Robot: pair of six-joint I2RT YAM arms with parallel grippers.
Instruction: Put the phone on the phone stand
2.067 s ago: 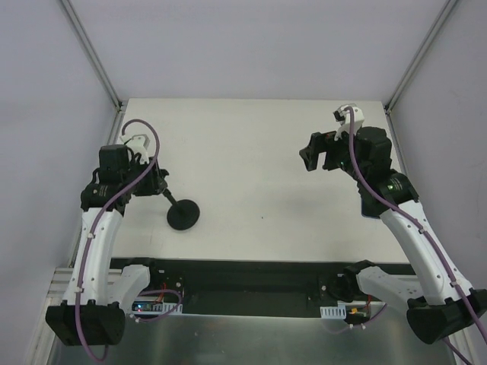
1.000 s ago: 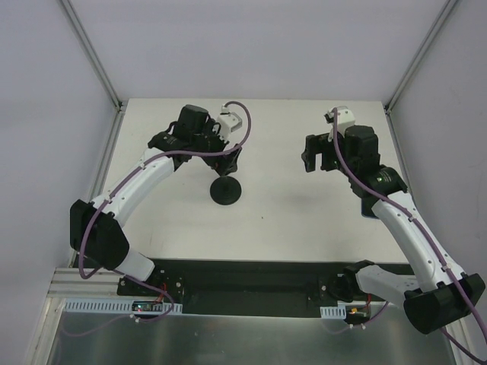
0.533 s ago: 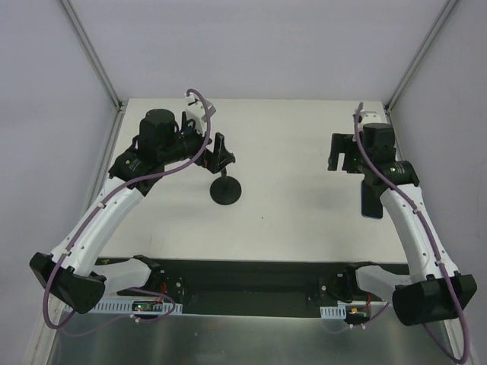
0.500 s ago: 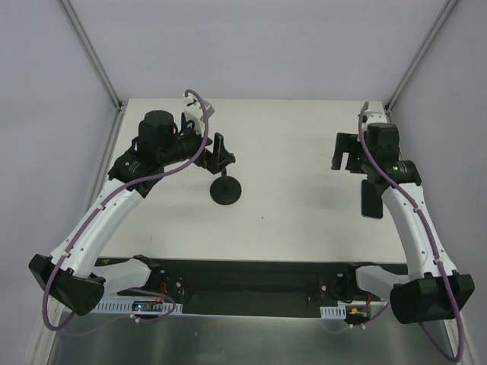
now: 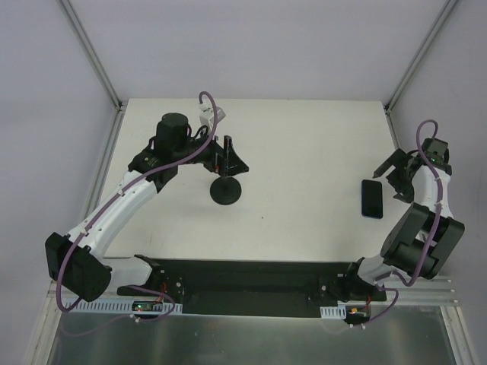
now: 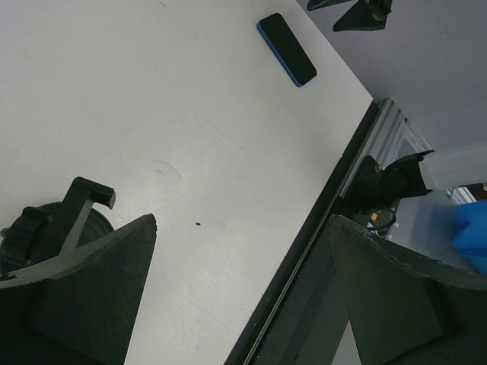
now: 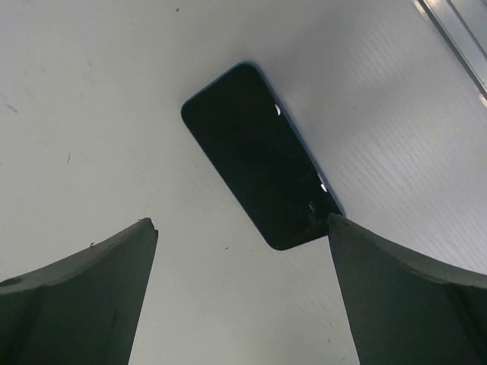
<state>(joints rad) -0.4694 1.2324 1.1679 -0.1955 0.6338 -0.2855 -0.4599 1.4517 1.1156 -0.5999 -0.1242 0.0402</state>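
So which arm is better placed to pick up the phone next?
Right. The right claw, open, hangs close to the phone, which lies flat near the right edge of the table and shows between its fingers. The left claw, also open, sits at the phone stand, far from the phone.

**Colour key.** The phone is showing a glossy black face, flecked with small white glints, inside a thin blue edge. The phone stand is appearing matt black throughout, disc and stem alike. The table is presenting a plain off-white surface, faintly ribbed in the right wrist view and carrying a few dark specks. The left gripper and right gripper are reading as dull black. The arms are wearing white shells between black joints, with purple cables trailing along them. The walls are glowing pale lilac-grey, and the frame rails are shining silver. A bright blue block is showing at the edge of the left wrist view.
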